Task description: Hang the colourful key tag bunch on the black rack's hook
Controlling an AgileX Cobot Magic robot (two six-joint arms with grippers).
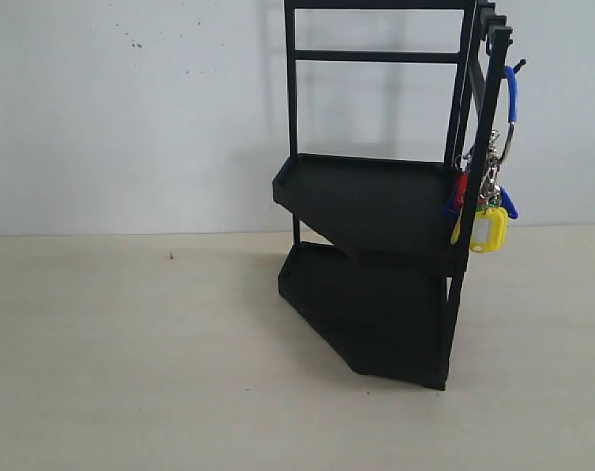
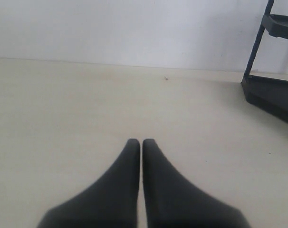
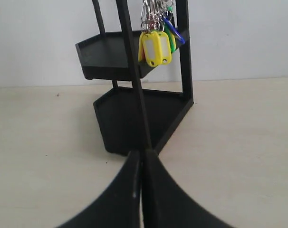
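The colourful key tag bunch [image 1: 487, 211] hangs from the hook [image 1: 514, 69] on the front corner upright of the black rack [image 1: 376, 206]; its blue-sleeved ring loops over the hook's knob tip. In the right wrist view the bunch [image 3: 156, 45] dangles beside an upright of the rack [image 3: 134, 118], yellow tags foremost. My right gripper [image 3: 142, 154] is shut and holds nothing, low and well short of the rack. My left gripper [image 2: 141, 142] is shut and holds nothing, over bare table, with the rack [image 2: 272, 95] at the view's edge. Neither gripper shows in the exterior view.
The pale table [image 1: 131, 373] runs back to a white wall [image 1: 131, 108]. The rack stands right of centre in the exterior view, close to the wall.
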